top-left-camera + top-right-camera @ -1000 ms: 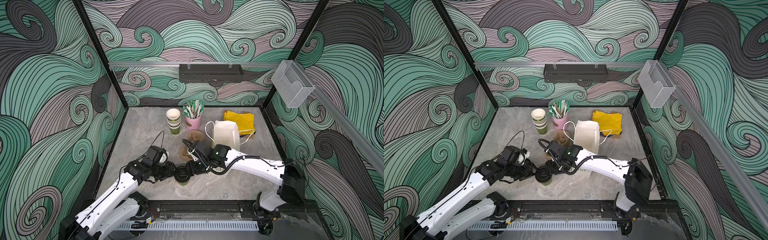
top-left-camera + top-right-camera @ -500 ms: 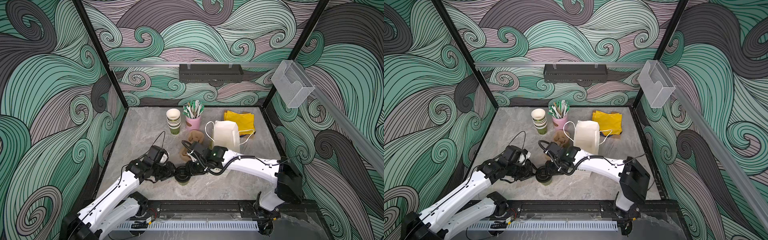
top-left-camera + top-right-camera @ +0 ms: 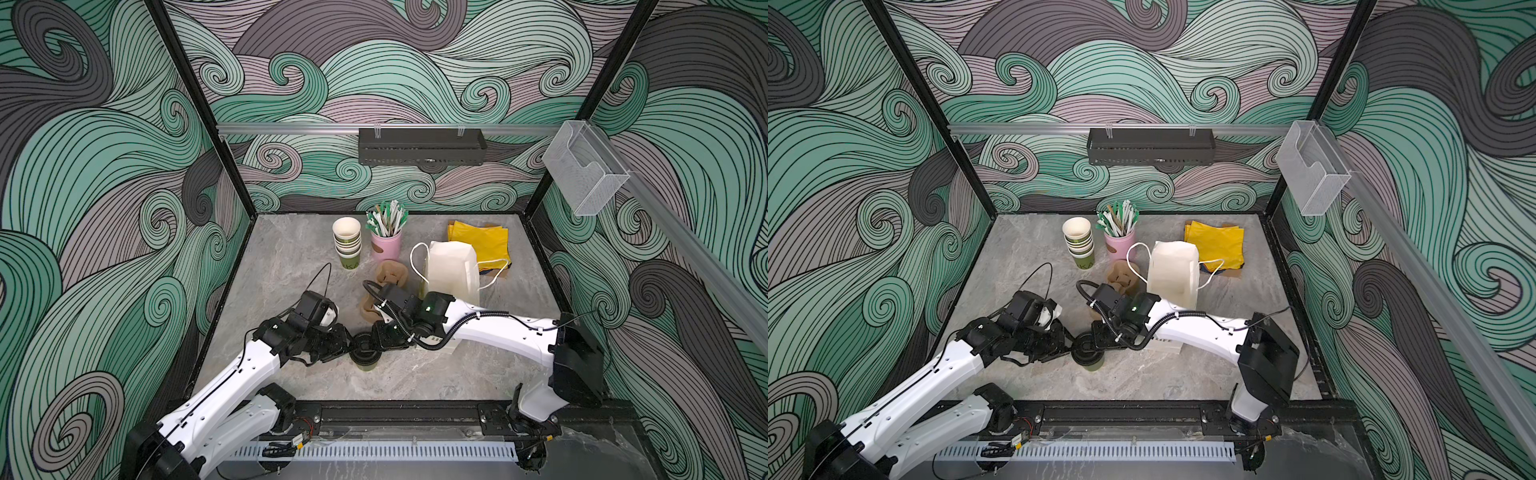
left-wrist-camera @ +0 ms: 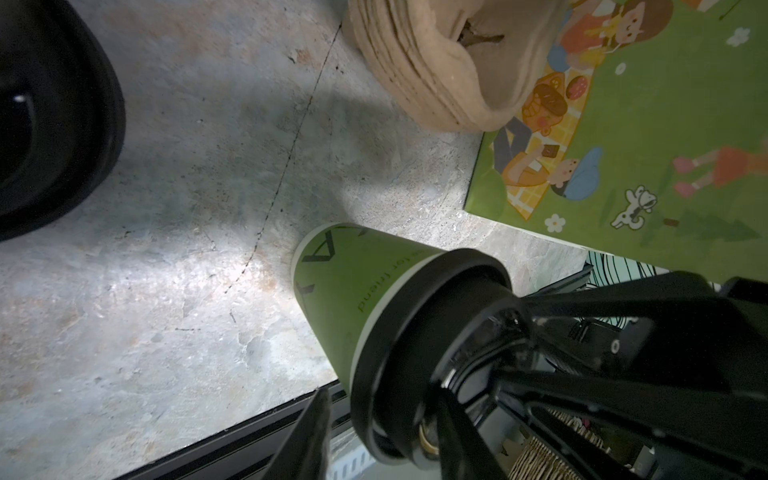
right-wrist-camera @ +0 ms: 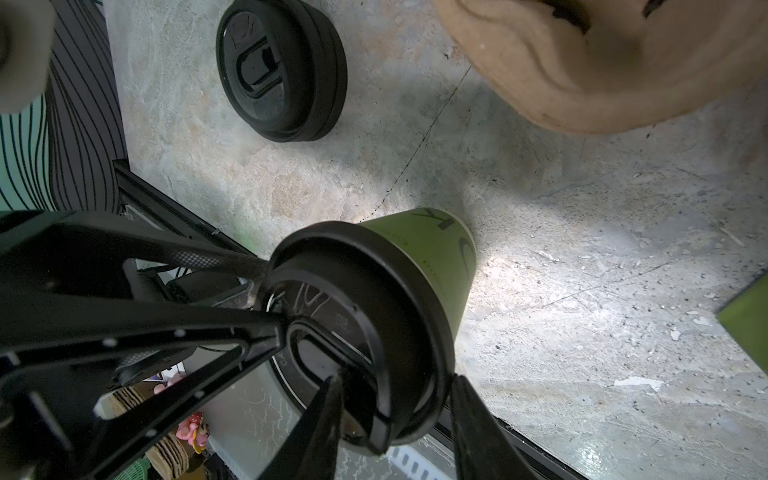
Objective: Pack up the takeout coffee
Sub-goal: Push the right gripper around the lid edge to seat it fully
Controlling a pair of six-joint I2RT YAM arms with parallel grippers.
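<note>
Green cup (image 3: 365, 362): stands upright on the grey table (image 3: 291, 266), near the 6 o'clock edge, a little toward 7. Wears a black lid (image 3: 362, 347). Shows dark lettering on its side in the left wrist view.

Left gripper (image 3: 347, 348): sits at the lid's 9 o'clock. Straddles the lid's rim with jaws apart, one finger (image 4: 313, 432) outside the rim with a sliver of gap, the other across the lid's top. Grips nothing.

Right gripper (image 3: 377, 341): sits at the lid's 3 o'clock. Straddles the rim too, one finger (image 5: 324, 419) on the lid's top, the other outside the rim, both right against the plastic. Cannot tell whether pinching or only touching.

Toward 12 o'clock on the table: stack of cups (image 3: 347, 243) without lids, just beside a pink cup (image 3: 386, 249) full of straws (image 3: 384, 216). White paper bag (image 3: 451, 274) upright toward 1 o'clock from the table's middle, string handles out to both sides. Yellow napkins (image 3: 482, 245) at the bag's 1 o'clock, partly hidden behind it. Brown pulp carriers (image 3: 390, 272) at the bag's 9 o'clock, between the pink cup and the right arm.

Pile of spare black lids (image 5: 282, 70): lies flat on the table, apart from the green cup. Green cartoon-printed sheet (image 4: 644, 124): lies next to the carriers, near the cup.
</note>
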